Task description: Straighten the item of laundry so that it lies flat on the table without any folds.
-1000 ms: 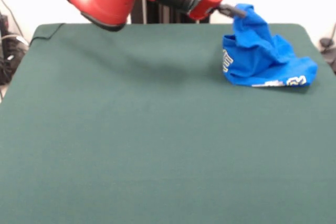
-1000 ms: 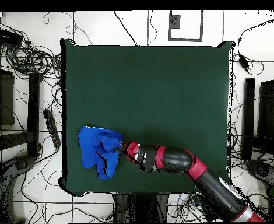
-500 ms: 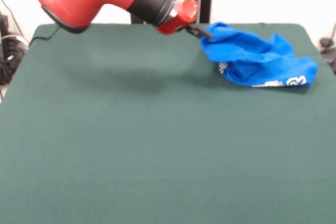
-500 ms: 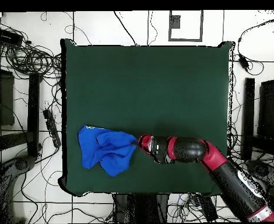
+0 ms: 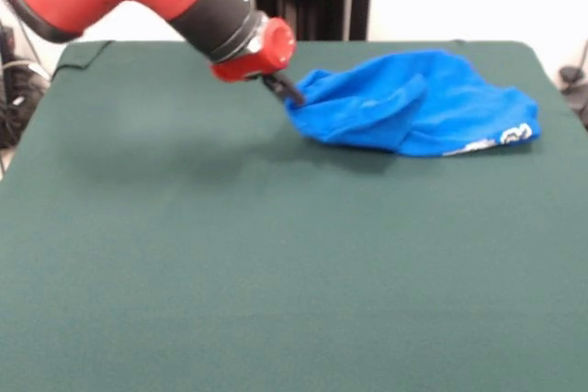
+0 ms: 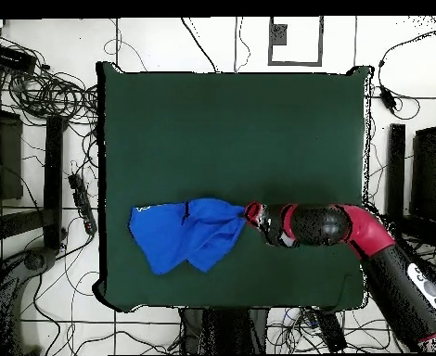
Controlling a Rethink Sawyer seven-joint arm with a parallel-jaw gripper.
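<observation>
Dark green felt covers the table, which is bare apart from one garment; cables and dark equipment lie on the white floor around it in the overhead view. No container, basket or bin shows in either view, so nothing is held inside anything.

A bright blue T-shirt lies near one long edge of the table, drawn out sideways into a low, rumpled band. White lettering outlined in a dark colour shows only at its far tip, away from the arm. Several layers look folded over each other, so it is far from flat.

At the shirt's other end the gripper pinches an edge of the cloth, jaws closed on the fabric, well above the felt.

Risks, as I judge them: the pinch looks small, so the cloth could slip free under further pull. If the whole shirt slides rather than unfolds, the creases would simply travel with it. A release here would probably leave the overlapping layers bunched.
</observation>
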